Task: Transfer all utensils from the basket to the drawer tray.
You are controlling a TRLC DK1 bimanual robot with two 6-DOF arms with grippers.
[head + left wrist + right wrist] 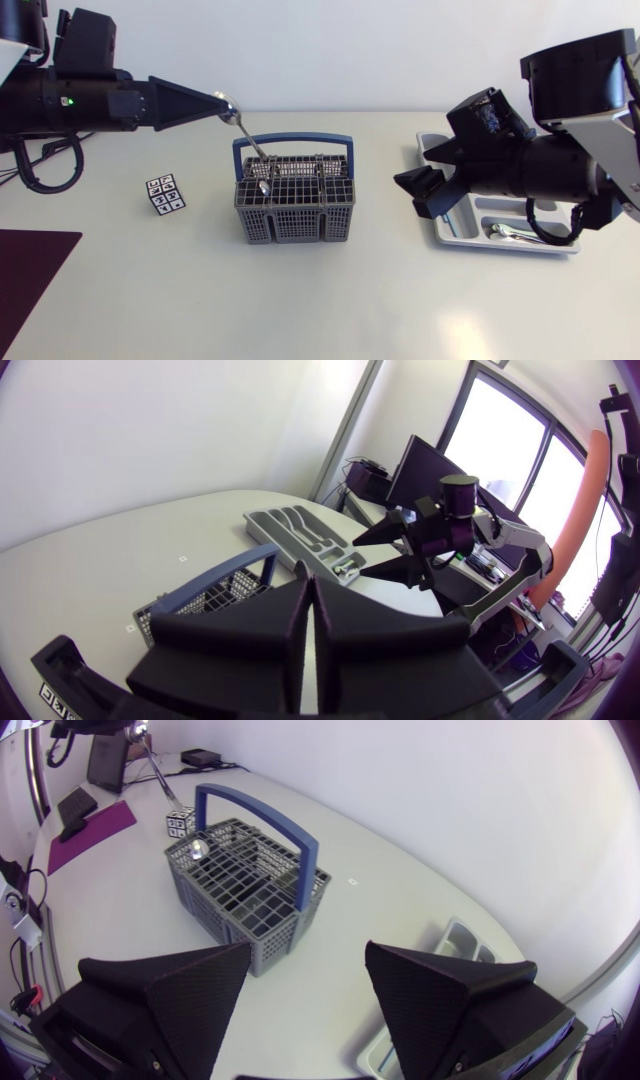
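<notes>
The grey basket [295, 205] with a blue handle stands mid-table. My left gripper [215, 100] hovers behind and left of it, shut on the upper end of a spoon [248, 135], which slants down to the basket's back rim. In the left wrist view the fingers [290, 625] stand nearly together and hide the spoon. Another shiny utensil [265, 186] stands inside the basket. At the right lies the grey drawer tray [455, 232] with a utensil [505, 231] in it. My right gripper [425, 180] hangs open over the tray's left end, holding nothing.
A small cube with printed markers [165, 194] sits left of the basket. A dark purple mat [30, 270] lies at the table's front left corner. Bare tabletop stretches between the basket and the tray.
</notes>
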